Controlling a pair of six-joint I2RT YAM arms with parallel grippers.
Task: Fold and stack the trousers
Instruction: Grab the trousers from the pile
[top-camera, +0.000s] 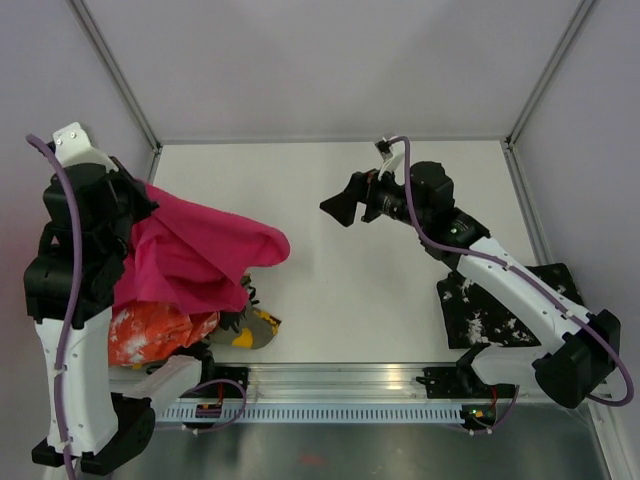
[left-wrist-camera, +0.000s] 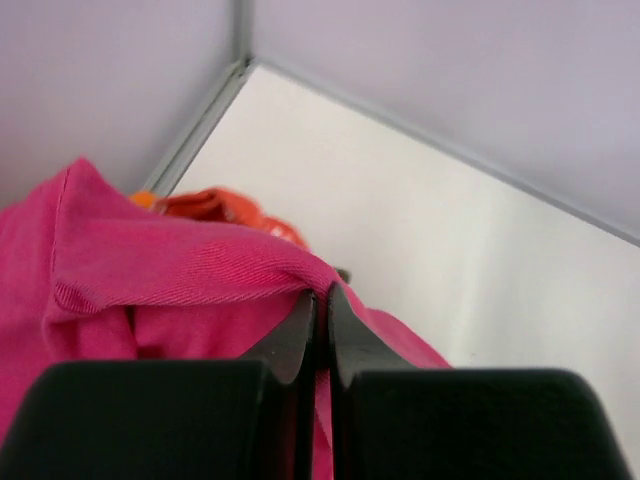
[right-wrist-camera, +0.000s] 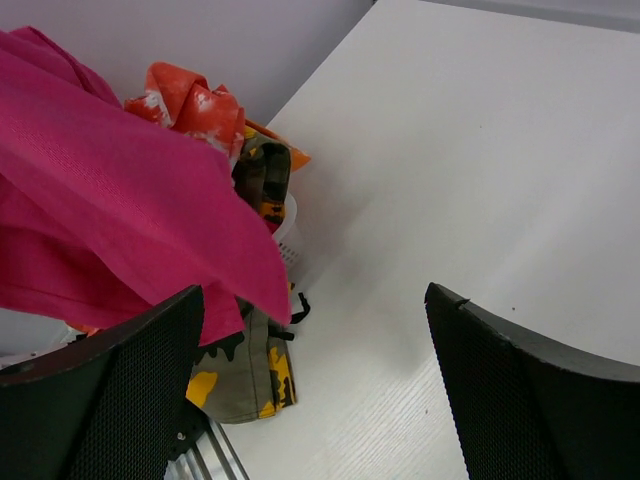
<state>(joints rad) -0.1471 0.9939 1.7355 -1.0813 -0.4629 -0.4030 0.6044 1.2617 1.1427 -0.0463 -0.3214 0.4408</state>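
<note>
The magenta-pink trousers (top-camera: 195, 255) hang lifted at the left, held by my left gripper (top-camera: 140, 205), whose jaws are shut on a fold of the pink cloth (left-wrist-camera: 200, 265). Under them lie the orange-white mottled trousers (top-camera: 150, 333) and the olive-yellow camouflage trousers (top-camera: 250, 325). The black trousers with white splatters (top-camera: 500, 305) lie flat at the right under my right arm. My right gripper (top-camera: 340, 208) is open and empty above the table's middle, pointing left at the pink trousers (right-wrist-camera: 120, 200), apart from them.
A white basket (right-wrist-camera: 290, 235) holds the orange (right-wrist-camera: 190, 100) and camouflage (right-wrist-camera: 245, 365) trousers at the left. A metal rail (top-camera: 330, 385) runs along the near edge. Walls close the table (top-camera: 350, 290) on the left, back and right.
</note>
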